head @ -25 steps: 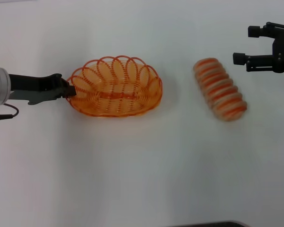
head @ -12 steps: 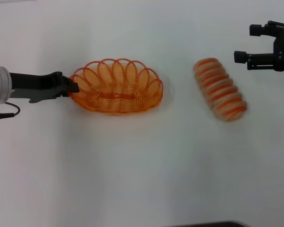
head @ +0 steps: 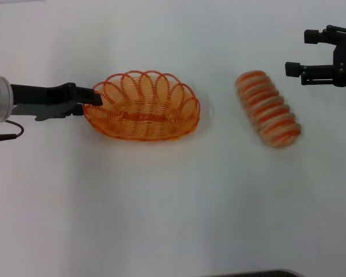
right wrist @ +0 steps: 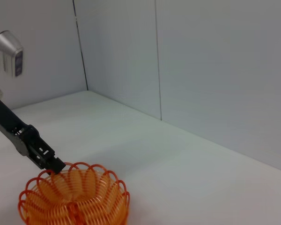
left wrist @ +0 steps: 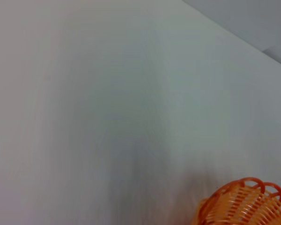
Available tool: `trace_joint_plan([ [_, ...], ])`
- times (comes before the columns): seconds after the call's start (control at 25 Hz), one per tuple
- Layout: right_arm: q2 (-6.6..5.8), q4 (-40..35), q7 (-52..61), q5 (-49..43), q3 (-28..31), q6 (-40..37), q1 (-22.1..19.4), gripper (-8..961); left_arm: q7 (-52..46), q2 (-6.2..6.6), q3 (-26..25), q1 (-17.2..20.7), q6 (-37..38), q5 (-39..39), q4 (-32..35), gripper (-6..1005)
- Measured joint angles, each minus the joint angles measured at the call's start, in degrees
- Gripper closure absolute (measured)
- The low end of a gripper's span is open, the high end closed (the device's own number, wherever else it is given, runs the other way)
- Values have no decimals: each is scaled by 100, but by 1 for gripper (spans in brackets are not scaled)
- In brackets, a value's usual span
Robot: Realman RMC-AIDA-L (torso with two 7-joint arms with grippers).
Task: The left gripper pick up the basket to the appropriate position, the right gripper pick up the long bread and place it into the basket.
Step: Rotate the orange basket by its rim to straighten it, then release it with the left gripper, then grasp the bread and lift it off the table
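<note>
The orange wire basket [head: 143, 107] sits left of centre on the white table. My left gripper [head: 96, 98], with a green ring light, is opening at the basket's left rim. The basket also shows in the left wrist view [left wrist: 246, 204] and in the right wrist view [right wrist: 75, 197], where the left gripper [right wrist: 56, 165] is at its rim. The long bread [head: 268, 108], tan with orange stripes, lies on the table to the right of the basket. My right gripper [head: 296, 53] is open and empty, above and to the right of the bread.
The white table [head: 173, 208] has bare room in front of the basket and bread. A grey wall [right wrist: 201, 70] stands behind the table. A black cable [head: 6, 137] hangs under the left arm.
The left gripper has opened a little at the basket's left rim, with the basket in about the same place. The right gripper and the bread have not moved.
</note>
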Motion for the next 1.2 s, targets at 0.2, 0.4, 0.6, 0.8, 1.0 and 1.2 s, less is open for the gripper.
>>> trace_joint_plan([
  [0.2,0,0,0,-6,0,4,0,7,17,11,5,6,23,8,88,462],
  [0.4,0,0,0,-9,-1,6,0,7,320,37,16,-55,74,41,144,331],
  [0.6,7,0,23,-21,-6,2,-5,7,1182,92,-144,-131,346,-131,267,300],
  [0.8,9,0,78,-21,-40,-17,-4,8,2111,80,-196,-187,725,-318,486,296],
  [1.0,6,0,64,-5,-53,-53,15,8,3518,128,-475,-258,1435,-799,504,297],
  [1.2,3,0,27,-2,-61,-63,0,7,5125,176,-1131,-157,2387,-1330,567,299],
])
